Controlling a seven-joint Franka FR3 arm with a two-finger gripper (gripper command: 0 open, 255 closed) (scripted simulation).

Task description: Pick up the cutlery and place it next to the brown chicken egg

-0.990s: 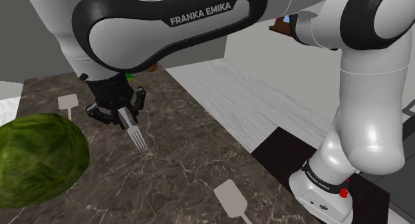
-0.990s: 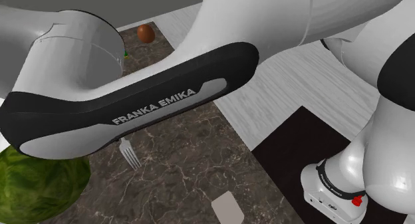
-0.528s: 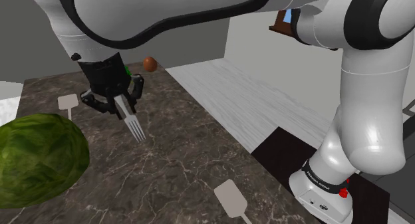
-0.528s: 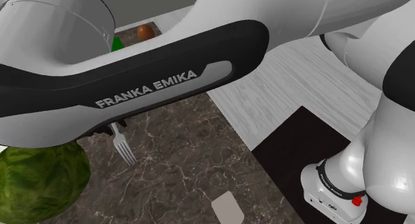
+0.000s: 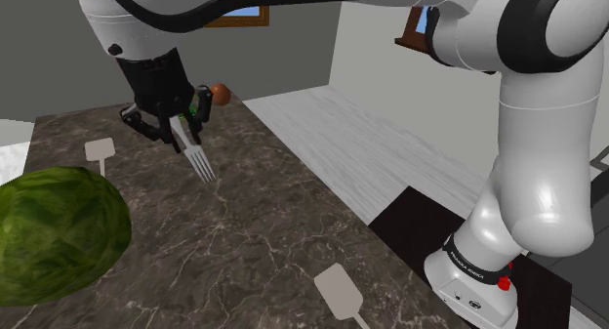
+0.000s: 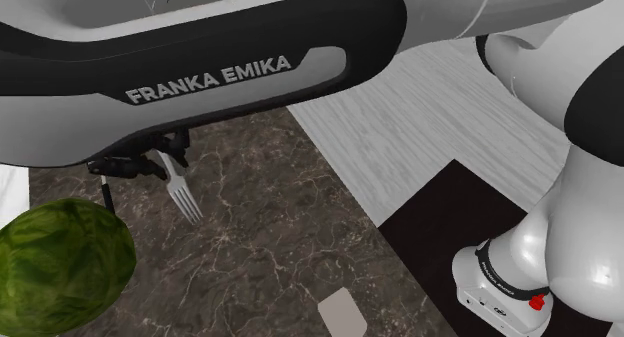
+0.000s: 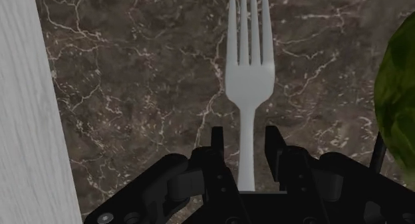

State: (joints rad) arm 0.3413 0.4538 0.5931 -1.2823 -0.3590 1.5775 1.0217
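The table [image 5: 263, 239] is a dark brown slab with pale marble-like veins and a smooth, flat top. A pale planked floor [image 5: 361, 142] runs along its edge on the shoulder view's right. The white arm [image 5: 527, 112], the only one on this rig, arches over the table from its stand. A large green leafy head [image 5: 59, 229], rounded and crinkled, sits at the table's near corner on the shoulder view's left.

The black end effector [image 5: 181, 132] hangs above the middle of the table, its fingers pinching the thin handle of a fork [image 5: 200, 163]. In the wrist view the fork [image 7: 249, 63] runs straight out from between the fingers. It is plain pale grey and smooth, with four tines pointing away from the hand. Its long axis slants downward, and the tines appear to be off the surface.

The egg [image 5: 221, 93], small, brown and rounded, rests near the table's far edge. It lies beyond the end effector, a little toward the shoulder view's right, so I judge the carry should go that way.
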